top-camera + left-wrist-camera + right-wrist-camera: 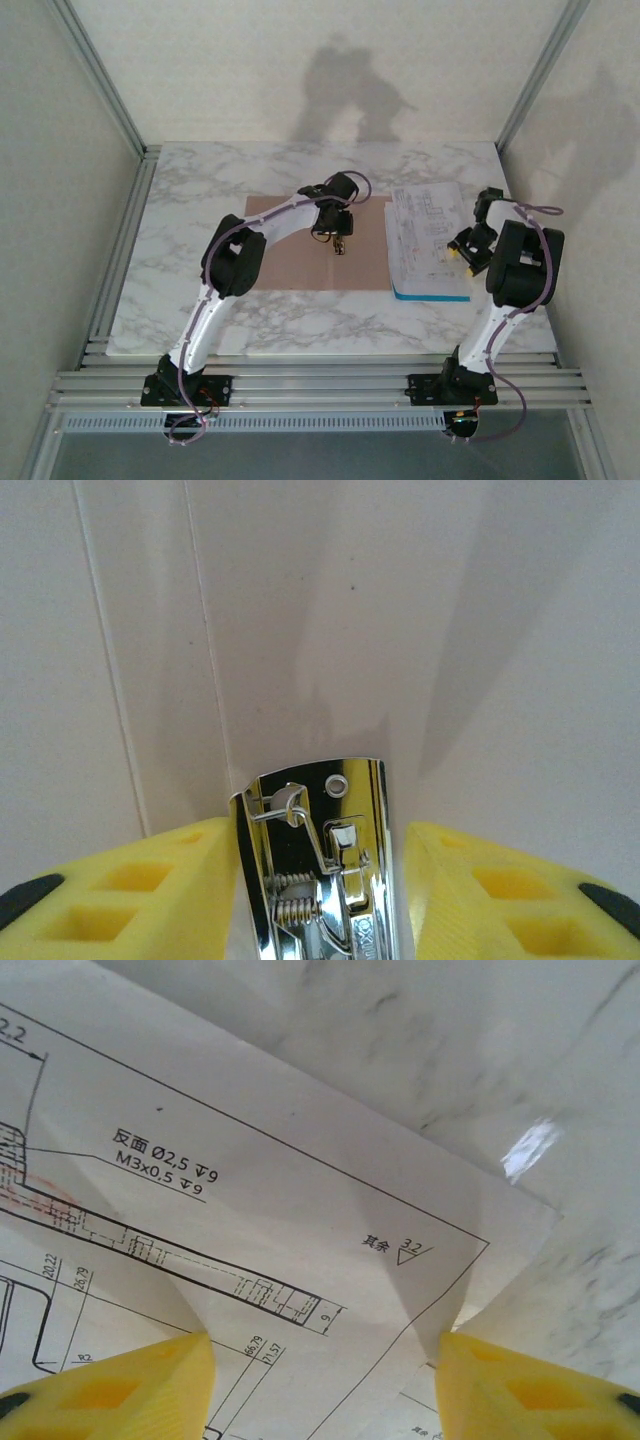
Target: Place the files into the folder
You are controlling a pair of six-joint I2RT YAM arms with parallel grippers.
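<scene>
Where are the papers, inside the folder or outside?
Outside: the paper sheets lie on the table right of the brown folder.

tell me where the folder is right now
In the top external view the folder lies flat at mid-table, under the left gripper, with the files just to its right.

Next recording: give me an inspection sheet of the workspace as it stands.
Surface: marble table, flat.
Job's things: folder lies open at centre; files are stacked right beside it, outside it.
Clutter: nothing seen.
Hands: left hand over the folder, fingers either side of a chrome clip, grip unclear; right hand open at the files' right edge.
Cables: cables run along both arms and loop at the bases.
Surroundings: pale walls; aluminium rails at the near edge.
</scene>
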